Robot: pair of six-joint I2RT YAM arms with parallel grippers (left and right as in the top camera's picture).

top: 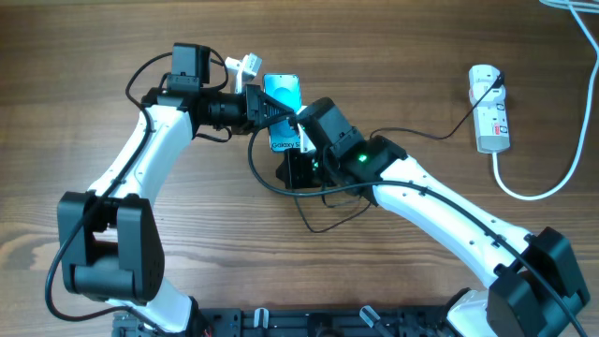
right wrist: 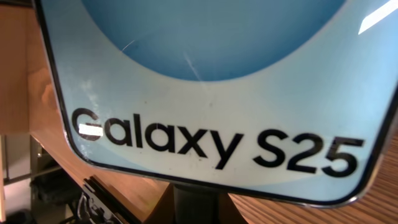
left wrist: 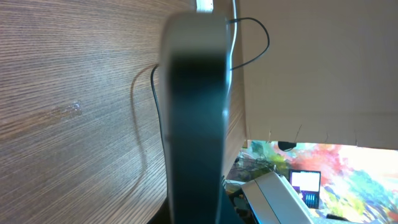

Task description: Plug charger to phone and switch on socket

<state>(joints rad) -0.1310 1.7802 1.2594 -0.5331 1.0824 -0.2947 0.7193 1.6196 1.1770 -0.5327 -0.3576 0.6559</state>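
The left gripper (top: 260,105) is clamping the phone (top: 283,92) near the counter's (top: 94,56) centre. The right gripper (top: 301,139) is pinching shut on the charger (top: 421,137) at the phone's 6 o'clock edge. The socket (top: 490,110) is lying toward 3 o'clock.

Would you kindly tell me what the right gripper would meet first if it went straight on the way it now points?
Most likely the phone: its labelled end fills the right wrist view, directly ahead of the right gripper. Whether there is any gap between them cannot be judged from these pictures.
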